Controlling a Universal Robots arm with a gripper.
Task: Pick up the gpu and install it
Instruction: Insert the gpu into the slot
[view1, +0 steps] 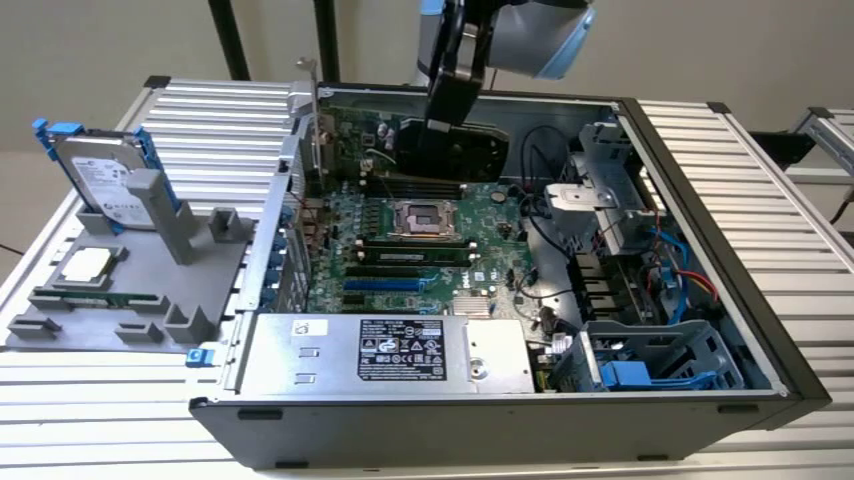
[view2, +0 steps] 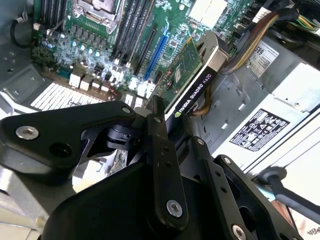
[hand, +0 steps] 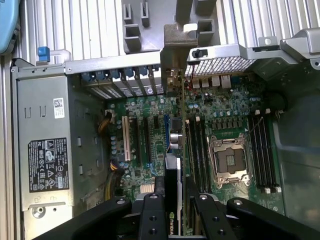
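Gripper (view1: 441, 122): clamped on the gpu (view1: 467, 155), upper centre of exterior view.
Progress: pickup done (card lifted); seating into motherboard (view1: 340, 225) apparently not finished.

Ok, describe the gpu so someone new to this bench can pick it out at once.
Start at the open computer case and look above its motherboard. The gpu is the green card standing on edge, clamped in the black gripper. Unlike the silver hard drive on the grey tray, it carries a black cooler block and a silver end bracket.
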